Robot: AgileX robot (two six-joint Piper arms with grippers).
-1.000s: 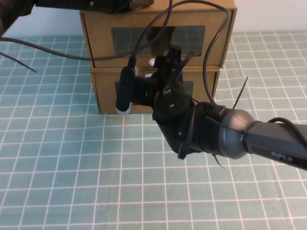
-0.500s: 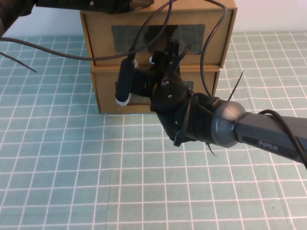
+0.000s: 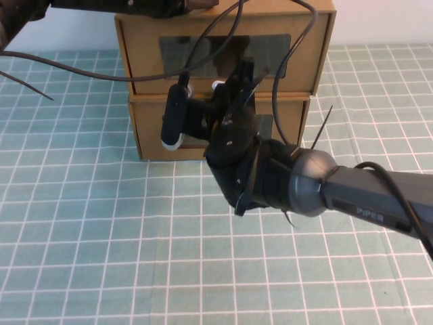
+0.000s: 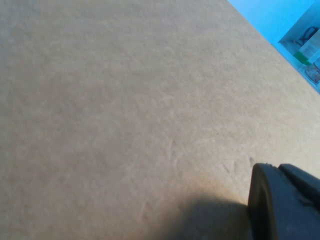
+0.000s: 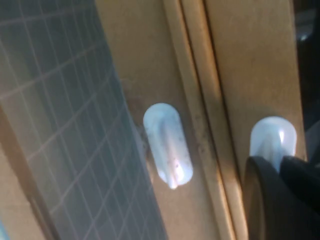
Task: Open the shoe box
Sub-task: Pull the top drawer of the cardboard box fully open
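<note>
Not open yet: both stacked boxes shut, at bench's far edge. The right gripper sits at a front handle, left gripper atop upper box; can't tell either's grip.

The left gripper is cut off by the top edge of the high view, over the upper shoe box. In the left wrist view only a dark corner of it is seen against blurred cardboard. The lower shoe box front is largely covered by the right arm. The right gripper, at the seam between the boxes, is mostly hidden by its own wrist. One white handle is partly covered in the right wrist view.
</note>
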